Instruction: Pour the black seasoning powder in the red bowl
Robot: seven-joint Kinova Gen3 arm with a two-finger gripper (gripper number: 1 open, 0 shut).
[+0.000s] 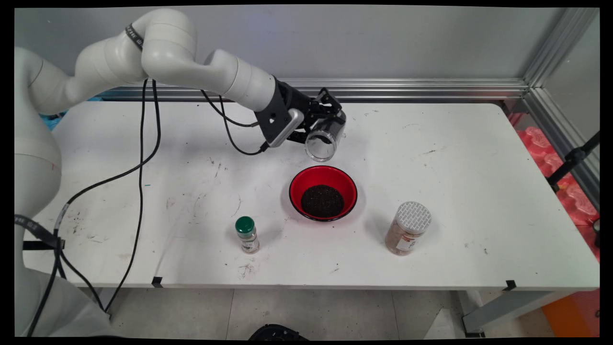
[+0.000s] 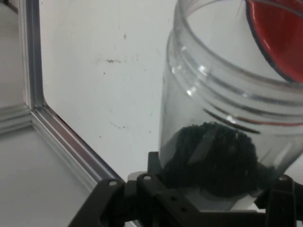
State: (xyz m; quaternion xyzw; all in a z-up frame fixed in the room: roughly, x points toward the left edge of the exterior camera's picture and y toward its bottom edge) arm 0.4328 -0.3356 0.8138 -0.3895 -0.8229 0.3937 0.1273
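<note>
Clear plastic jar (image 1: 325,139), pinched tilted by your end effector (image 1: 330,117), could spill dark grains (image 2: 213,158) beside the red bowl (image 1: 323,192) below.

The table (image 1: 431,143) has three standing obstacles, all in its near half: a red bowl (image 1: 335,175) of dark grains at the middle, a green-capped bottle (image 1: 247,234) near-left of it, and a grey-lidded jar (image 1: 407,228) near-right. Wide gaps separate them. Above the bowl's far rim the gripper (image 1: 325,125) holds a tilted clear jar (image 1: 324,139), blocking that approach. Black cables (image 1: 141,167) hang over the left side. The far-right stretch lies open up to the metal rail (image 1: 407,88).
</note>
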